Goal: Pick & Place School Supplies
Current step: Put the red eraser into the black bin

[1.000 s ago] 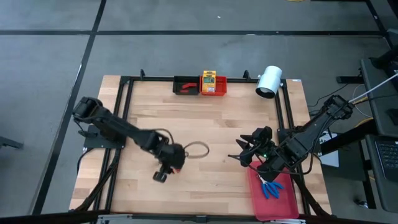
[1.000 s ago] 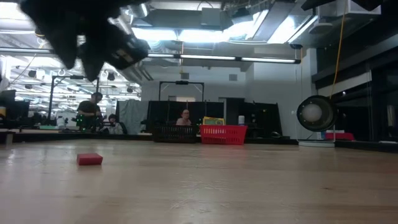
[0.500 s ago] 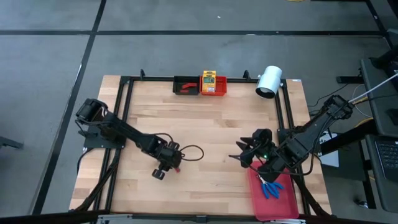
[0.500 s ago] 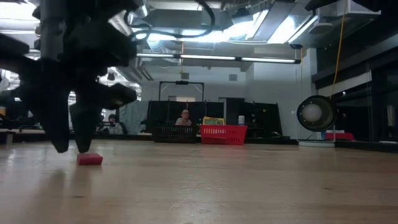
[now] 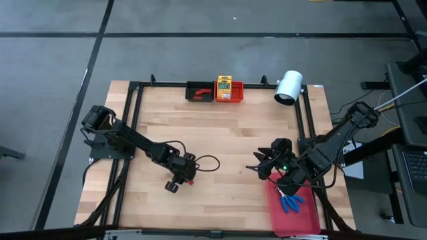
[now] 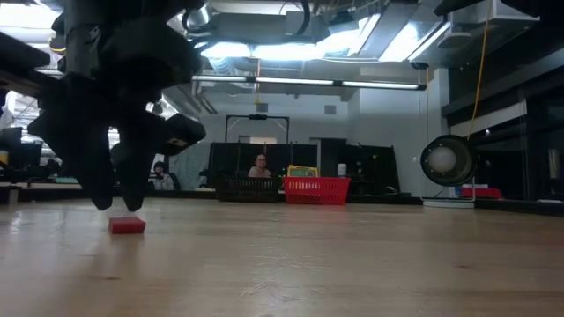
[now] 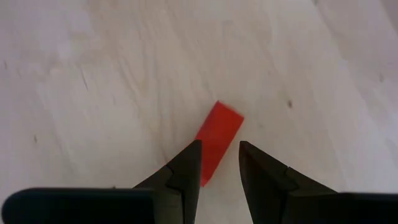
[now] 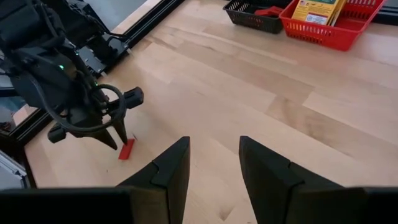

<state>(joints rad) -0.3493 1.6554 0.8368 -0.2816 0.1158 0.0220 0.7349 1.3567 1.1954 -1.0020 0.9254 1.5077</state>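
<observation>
room: bare wooden surface [image 5: 227,140] all round small flat red piece [image 7: 217,142], mid-left.
left claw [image 7: 219,163]: released, straddling piece.
right claw [image 8: 214,163]: released, near-right.
change: left claw lower than 1 s ago.

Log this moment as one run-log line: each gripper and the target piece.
left gripper: open, straddling red piece on table | right gripper: open, waiting above table near red tray | piece: not lifted

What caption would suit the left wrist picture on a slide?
Left claw, fingers open, poised over a small red piece lying on the wooden table.
</observation>
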